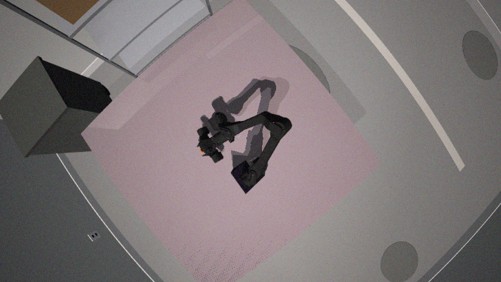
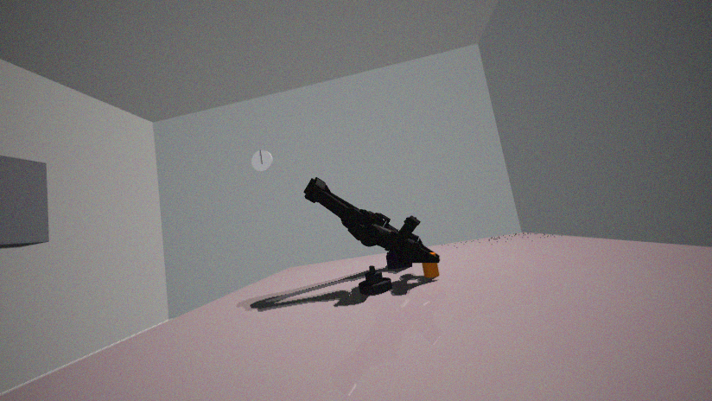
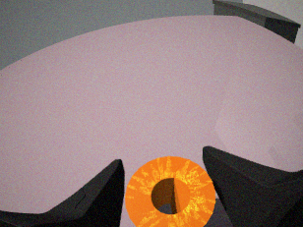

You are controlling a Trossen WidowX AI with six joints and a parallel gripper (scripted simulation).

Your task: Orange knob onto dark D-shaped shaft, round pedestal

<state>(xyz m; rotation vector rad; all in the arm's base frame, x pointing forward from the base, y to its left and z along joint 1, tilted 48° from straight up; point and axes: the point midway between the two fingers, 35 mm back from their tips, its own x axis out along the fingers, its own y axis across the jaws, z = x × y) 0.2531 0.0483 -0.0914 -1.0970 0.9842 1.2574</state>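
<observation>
Flanking the orange knob (image 2: 430, 269) (image 3: 139, 198) on the counter (image 1: 217, 203) (image 2: 523, 308) (image 3: 123, 97), well apart from the round pedestal (image 1: 221, 116) (image 2: 375, 286), the jaws stand about half open, gripping nothing. The knob looks light and stiff, its streaked finish possibly slippery; opposite sides at mid-height, square to the hole's flat, should offer the steadiest hold.

knob (image 2: 430, 269) (image 3: 139, 196): streaked orange | fingers: matt black | tabletop (image 1: 168, 115) (image 2: 448, 323) (image 3: 123, 97): matt, fine-grained
</observation>
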